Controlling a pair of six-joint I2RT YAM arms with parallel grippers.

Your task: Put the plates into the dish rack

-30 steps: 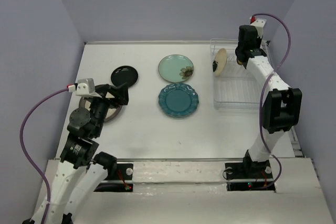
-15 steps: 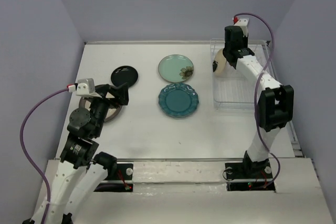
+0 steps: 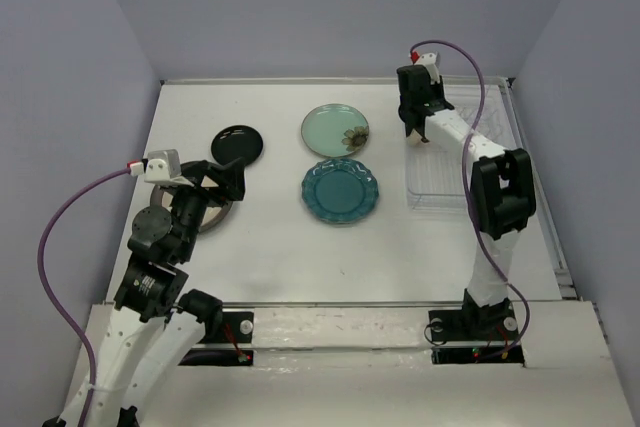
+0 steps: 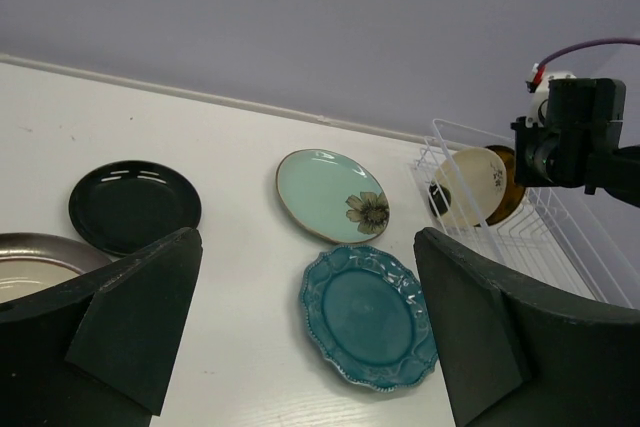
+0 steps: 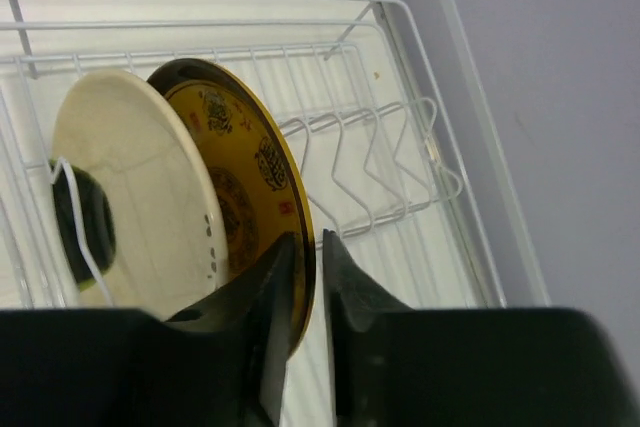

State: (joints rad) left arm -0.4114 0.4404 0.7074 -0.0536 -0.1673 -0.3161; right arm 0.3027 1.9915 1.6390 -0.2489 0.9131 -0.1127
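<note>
My right gripper [image 5: 308,242] is just opening at the rim of the amber plate [image 5: 250,167], which stands upright in the dish rack [image 5: 400,147] next to the cream plate [image 5: 130,177]. In the top view the right wrist [image 3: 418,105] covers both plates at the rack's [image 3: 445,172] far left corner. My left gripper [image 4: 308,247] is open and empty over the grey-rimmed beige plate [image 3: 208,213]. The black plate [image 3: 238,144], pale mint flower plate [image 3: 335,130] and scalloped teal plate [image 3: 340,190] lie flat on the table.
Several empty wire slots [image 5: 370,172] stand to the right of the amber plate. The rack sits close to the table's right edge [image 3: 545,197]. In the left wrist view the right arm [image 4: 575,137] hangs over the rack [image 4: 560,237].
My right arm has swung left across the rack's far end and now covers the cream plate in the top view. The left arm has not moved.
</note>
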